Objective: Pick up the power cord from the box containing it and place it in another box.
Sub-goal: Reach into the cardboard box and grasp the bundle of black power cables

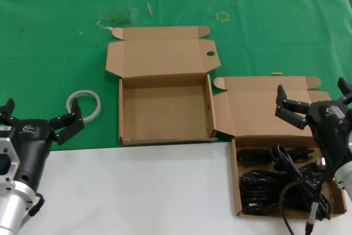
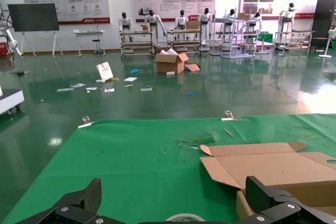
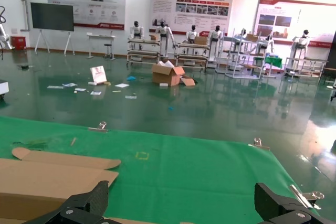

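Head view: power cord lies in the right box, lower right. Dotted-lid box centre. Right tool released above the right box's lid; left tool released, lower left.
Left wrist view: left tool's fingers spread at bottom edge.
Right wrist view: right tool's fingers spread at bottom edge.

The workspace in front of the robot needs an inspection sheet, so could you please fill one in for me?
Surface: green cloth at the back, white tabletop in front.
Job's things: power cord lies in the right box; middle box, lid open, holds nothing.
Clutter: white tape ring on the cloth; bulkier cable tangle shares the right box.
Grippers: left hand open, beside the ring; right hand open, above the right box.
Cables: the robot's own lead hangs over the right box.
Surroundings: hall with other robots, wall posters, a cardboard carton on the floor.
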Available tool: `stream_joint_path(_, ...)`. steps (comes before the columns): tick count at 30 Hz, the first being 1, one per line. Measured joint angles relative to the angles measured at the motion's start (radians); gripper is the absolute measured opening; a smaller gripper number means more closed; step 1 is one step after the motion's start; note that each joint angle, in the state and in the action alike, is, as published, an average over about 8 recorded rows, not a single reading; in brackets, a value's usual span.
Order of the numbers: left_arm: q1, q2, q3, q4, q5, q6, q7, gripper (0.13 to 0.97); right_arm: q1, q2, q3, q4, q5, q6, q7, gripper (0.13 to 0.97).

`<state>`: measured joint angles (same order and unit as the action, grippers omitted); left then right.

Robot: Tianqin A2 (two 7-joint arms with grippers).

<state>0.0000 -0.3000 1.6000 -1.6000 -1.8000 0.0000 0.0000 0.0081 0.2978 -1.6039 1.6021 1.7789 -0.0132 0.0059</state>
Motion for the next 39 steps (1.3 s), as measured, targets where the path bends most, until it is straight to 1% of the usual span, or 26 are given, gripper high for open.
stream_joint_path(12, 0.0, 0.0, 0.0, 0.0, 0.0, 0.0, 0.0, 0.966, 0.0, 0.0, 0.0, 0.0, 0.0, 0.0, 0.0, 0.966)
stream_joint_path(15, 0.0, 0.0, 0.0, 0.0, 0.0, 0.0, 0.0, 0.965, -0.008, 0.022, -0.013, 0.024, 0.021, 0.02, 0.005, 0.966)
stream_joint_path(18, 0.0, 0.0, 0.0, 0.0, 0.0, 0.0, 0.0, 0.965, -0.028, 0.079, -0.045, 0.075, 0.077, 0.063, 0.014, 0.966)
stream_joint_path(21, 0.0, 0.0, 0.0, 0.0, 0.0, 0.0, 0.0, 0.964, -0.065, 0.17, -0.093, 0.146, 0.162, 0.12, 0.025, 0.966)
stream_joint_path(24, 0.0, 0.0, 0.0, 0.0, 0.0, 0.0, 0.0, 0.947, -0.122, 0.269, -0.133, 0.204, 0.239, 0.157, 0.033, 0.966)
stream_joint_path(27, 0.0, 0.0, 0.0, 0.0, 0.0, 0.0, 0.0, 0.929, -0.198, 0.358, -0.157, 0.24, 0.288, 0.171, 0.04, 0.966)
stream_joint_path(30, 0.0, 0.0, 0.0, 0.0, 0.0, 0.0, 0.0, 0.917, -0.274, 0.421, -0.17, 0.245, 0.303, 0.165, 0.041, 0.966)
stream_joint_path(33, 0.0, 0.0, 0.0, 0.0, 0.0, 0.0, 0.0, 0.874, -0.323, 0.452, -0.18, 0.217, 0.295, 0.149, 0.036, 0.966)
stream_joint_path(38, 0.0, 0.0, 0.0, 0.0, 0.0, 0.0, 0.0, 0.803, -0.336, 0.477, -0.218, 0.15, 0.283, 0.145, 0.014, 0.966)
stream_joint_path(39, 0.0, 0.0, 0.0, 0.0, 0.0, 0.0, 0.0, 0.803, -0.331, 0.481, -0.23, 0.138, 0.284, 0.148, 0.008, 0.966)
